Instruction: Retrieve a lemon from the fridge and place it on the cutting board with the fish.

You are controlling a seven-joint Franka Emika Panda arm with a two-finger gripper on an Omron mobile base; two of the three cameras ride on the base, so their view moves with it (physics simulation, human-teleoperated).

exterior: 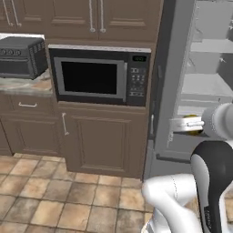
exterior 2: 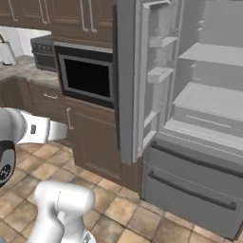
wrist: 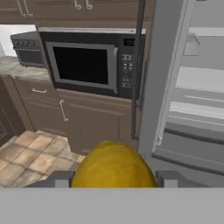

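Yellow lemon (wrist: 114, 165) sits gripped between the half-open claw's (wrist: 114, 178) two fingertips.

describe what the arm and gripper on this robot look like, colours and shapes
The arm is built of rounded, glossy white segments with a dark, near-black joint shell between them. A thick white cylindrical wrist leads to a boxy pale-grey hand. The gripper has two small dark-grey blocky fingertips. No cables are visible.
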